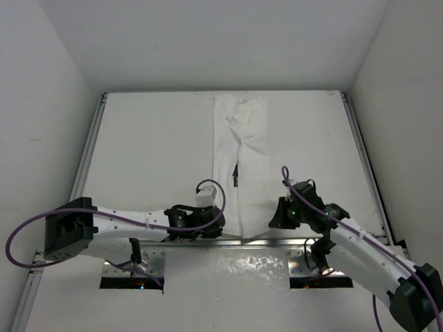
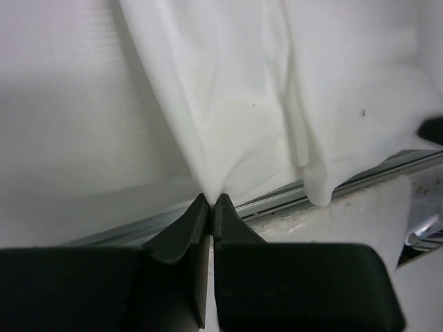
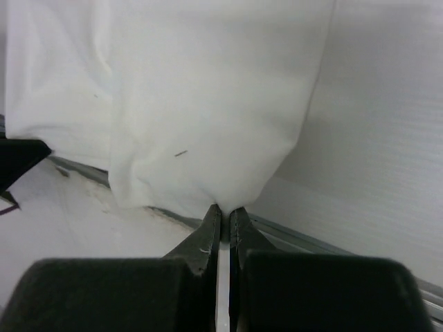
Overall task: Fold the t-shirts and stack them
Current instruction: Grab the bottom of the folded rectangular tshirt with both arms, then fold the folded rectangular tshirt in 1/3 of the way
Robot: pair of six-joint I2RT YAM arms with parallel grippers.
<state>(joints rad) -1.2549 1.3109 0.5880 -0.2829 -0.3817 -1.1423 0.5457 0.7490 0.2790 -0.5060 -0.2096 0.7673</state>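
Your left jaws and right jaws are each clamped on a near corner of the t-shirt (image 1: 250, 149), a narrow strip running from the desk's (image 1: 152, 152) far edge to its near edge. Crosswise fold looks due: lift both corners evenly toward the far edge.

Robotics lab cell, that was: plain white panel walls (image 1: 41, 104) around a rigid white tabletop (image 1: 152, 145), silver metal rails (image 1: 85, 155), two white jointed robot arms (image 1: 124, 223).
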